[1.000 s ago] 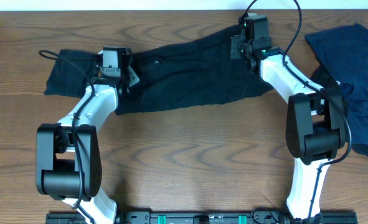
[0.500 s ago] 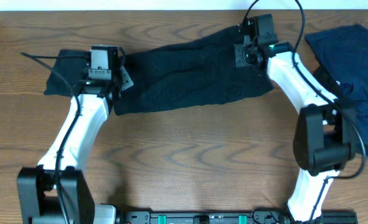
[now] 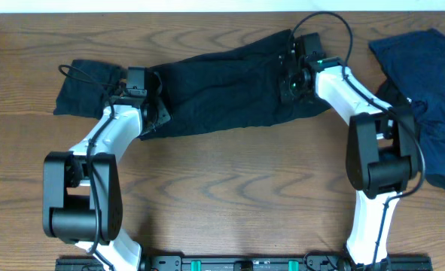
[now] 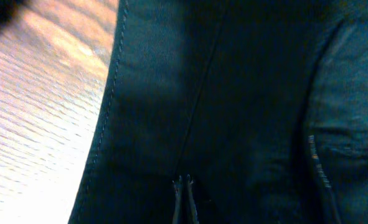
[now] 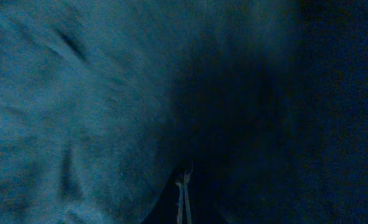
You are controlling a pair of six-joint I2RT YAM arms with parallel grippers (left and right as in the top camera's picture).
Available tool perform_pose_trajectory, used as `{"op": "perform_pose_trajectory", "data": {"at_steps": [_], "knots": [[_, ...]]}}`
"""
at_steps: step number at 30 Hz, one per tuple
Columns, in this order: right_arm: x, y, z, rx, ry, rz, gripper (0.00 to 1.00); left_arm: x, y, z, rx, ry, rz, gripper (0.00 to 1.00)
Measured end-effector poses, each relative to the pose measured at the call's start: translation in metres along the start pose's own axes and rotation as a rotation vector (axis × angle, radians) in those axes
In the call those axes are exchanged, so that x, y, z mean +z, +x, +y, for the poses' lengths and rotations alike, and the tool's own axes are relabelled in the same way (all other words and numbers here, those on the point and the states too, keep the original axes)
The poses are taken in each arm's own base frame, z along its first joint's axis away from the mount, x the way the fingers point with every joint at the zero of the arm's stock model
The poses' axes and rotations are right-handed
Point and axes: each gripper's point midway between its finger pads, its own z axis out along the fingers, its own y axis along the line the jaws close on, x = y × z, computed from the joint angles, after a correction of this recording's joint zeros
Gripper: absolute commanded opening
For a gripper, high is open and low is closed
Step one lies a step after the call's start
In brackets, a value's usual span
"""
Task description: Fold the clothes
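Note:
A long black garment [image 3: 222, 83] lies spread across the far half of the wooden table, a separate folded dark cloth at its left. My left gripper [image 3: 156, 113] presses down on the garment's lower left edge. In the left wrist view its fingertips [image 4: 184, 182] meet on dark fabric [image 4: 233, 93] where a seam runs into them. My right gripper [image 3: 286, 92] sits on the garment's right part, and in the right wrist view its tips [image 5: 185, 180] are pinched together on a fold of the cloth [image 5: 78, 112]. A navy garment [image 3: 429, 75] lies at the far right.
The navy garment reaches the right edge, partly under the right arm's elbow [image 3: 380, 143]. A black cable trails over the folded dark cloth at the left. Bare wood [image 3: 230, 188] shows in front of the garment. The arm bases stand at the near edge.
Both grippers have closed from part open to shut on the black garment. The left gripper shifted right and nearer; the right one moved slightly left and nearer.

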Motion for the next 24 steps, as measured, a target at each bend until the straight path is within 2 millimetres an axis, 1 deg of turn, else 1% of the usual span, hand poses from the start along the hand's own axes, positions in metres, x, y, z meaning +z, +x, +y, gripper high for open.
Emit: {"op": "perform_pose_trajectory", "data": {"at_steps": [1, 5, 8, 10, 12, 16, 21, 24], "knots": [[0.005, 0.005, -0.001, 0.001, 0.001, 0.019, 0.01, 0.002, 0.002, 0.001, 0.000, -0.004, 0.008, 0.06], [0.006, 0.013, -0.003, 0.006, 0.000, 0.058, 0.01, 0.003, 0.009, 0.003, 0.002, -0.013, 0.040, 0.06], [0.002, 0.028, -0.005, 0.024, 0.018, 0.128, 0.01, 0.001, 0.025, 0.010, 0.004, -0.036, 0.107, 0.06], [-0.003, 0.040, -0.011, 0.057, 0.059, 0.185, 0.01, -0.001, 0.038, 0.014, 0.007, -0.051, 0.159, 0.06], [-0.010, 0.056, -0.018, 0.090, 0.106, 0.250, 0.01, -0.004, 0.052, 0.017, 0.015, -0.068, 0.217, 0.06], [-0.026, 0.094, -0.030, 0.165, 0.195, 0.406, 0.01, -0.012, 0.079, 0.020, 0.051, -0.110, 0.314, 0.06], [-0.045, 0.140, -0.042, 0.245, 0.294, 0.584, 0.01, -0.023, 0.110, 0.014, 0.127, -0.148, 0.403, 0.06], [-0.053, 0.154, -0.048, 0.275, 0.340, 0.641, 0.01, -0.027, 0.123, 0.008, 0.172, -0.158, 0.427, 0.06]]}}
